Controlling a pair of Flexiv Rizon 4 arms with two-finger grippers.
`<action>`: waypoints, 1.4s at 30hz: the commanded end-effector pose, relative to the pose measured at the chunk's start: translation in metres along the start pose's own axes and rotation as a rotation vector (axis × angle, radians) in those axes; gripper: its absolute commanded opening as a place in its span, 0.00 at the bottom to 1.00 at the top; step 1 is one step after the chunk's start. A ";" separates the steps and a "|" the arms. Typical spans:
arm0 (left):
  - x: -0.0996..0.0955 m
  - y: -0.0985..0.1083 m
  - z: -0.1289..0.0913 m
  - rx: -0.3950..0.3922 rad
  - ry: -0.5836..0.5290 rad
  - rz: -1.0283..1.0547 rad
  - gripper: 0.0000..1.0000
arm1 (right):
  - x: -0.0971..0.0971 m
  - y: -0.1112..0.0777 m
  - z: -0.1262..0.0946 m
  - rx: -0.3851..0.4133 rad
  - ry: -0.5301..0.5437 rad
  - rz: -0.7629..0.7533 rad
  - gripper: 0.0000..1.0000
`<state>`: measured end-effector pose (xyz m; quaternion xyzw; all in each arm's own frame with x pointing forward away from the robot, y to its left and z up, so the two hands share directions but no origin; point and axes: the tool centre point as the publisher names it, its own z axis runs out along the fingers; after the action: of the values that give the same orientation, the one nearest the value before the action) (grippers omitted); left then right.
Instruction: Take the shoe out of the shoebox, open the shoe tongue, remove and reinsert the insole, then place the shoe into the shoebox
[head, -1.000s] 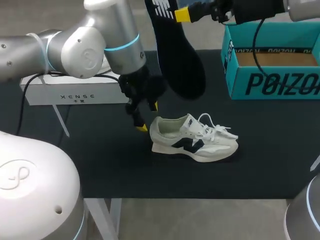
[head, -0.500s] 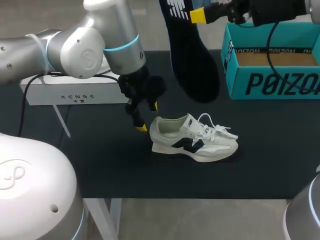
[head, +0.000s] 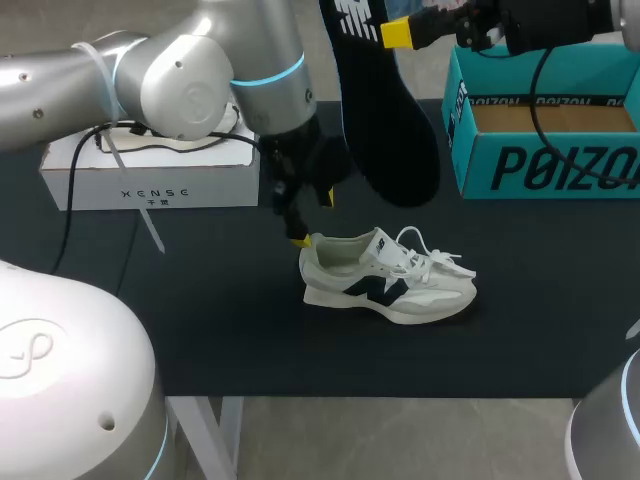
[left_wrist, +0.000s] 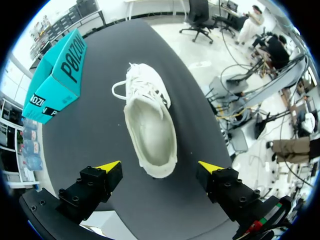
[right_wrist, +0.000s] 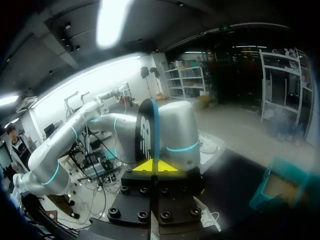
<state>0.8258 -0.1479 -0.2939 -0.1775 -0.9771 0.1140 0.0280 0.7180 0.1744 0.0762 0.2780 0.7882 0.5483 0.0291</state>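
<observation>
Head view: white shoe (head: 385, 275) w/ dark side mark stands upright on its sole near mid-bench (head: 200, 330), out of the shoebox, toe toward the robot's right, laces loose over the front. Left pincer (head: 312, 218) hangs over the bench just behind the heel, fingers apart and gripping nothing; its lower yellow tip sits just beside the heel rim, contact cannot be told. Right pincer (head: 395, 32) is clamped on the heel end of the dark insole (head: 385, 110), which hangs toe-end down above the bench, behind the shoe and beside the shoebox, clear of both. Teal shoebox (head: 545, 120) rests on the far right part of the bench, top open, brown inside showing. White box (head: 150, 180) w/ a cable over it lies on the far left part, well apart from the shoe. Left wrist view: left pincer (left_wrist: 160, 166) w/ both yellow tips spread wide, shoe (left_wrist: 150, 127) ahead of it, heel nearest, pale inner floor of the shoe visible through the opening; shoebox (left_wrist: 55, 75) off to one side beyond. Right wrist view: right pincer (right_wrist: 152, 166) tips pressed together on the insole (right_wrist: 149, 135), seen edge-on and rising btwn them; shoebox (right_wrist: 277, 187) below and to one side.
</observation>
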 end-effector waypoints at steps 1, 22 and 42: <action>-0.025 -0.016 0.013 -0.037 0.030 0.008 1.00 | -0.001 0.001 0.003 0.002 0.000 0.001 0.00; -0.060 -0.025 0.089 -0.115 0.087 -0.035 0.99 | -0.001 0.001 0.003 0.002 0.000 0.001 0.00; -0.046 -0.023 0.102 -0.096 0.106 -0.030 0.00 | -0.001 0.001 0.003 0.002 0.000 0.001 0.00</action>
<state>0.8536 -0.2082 -0.3879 -0.1684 -0.9813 0.0549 0.0757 0.7178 0.1741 0.0768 0.2779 0.7885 0.5479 0.0285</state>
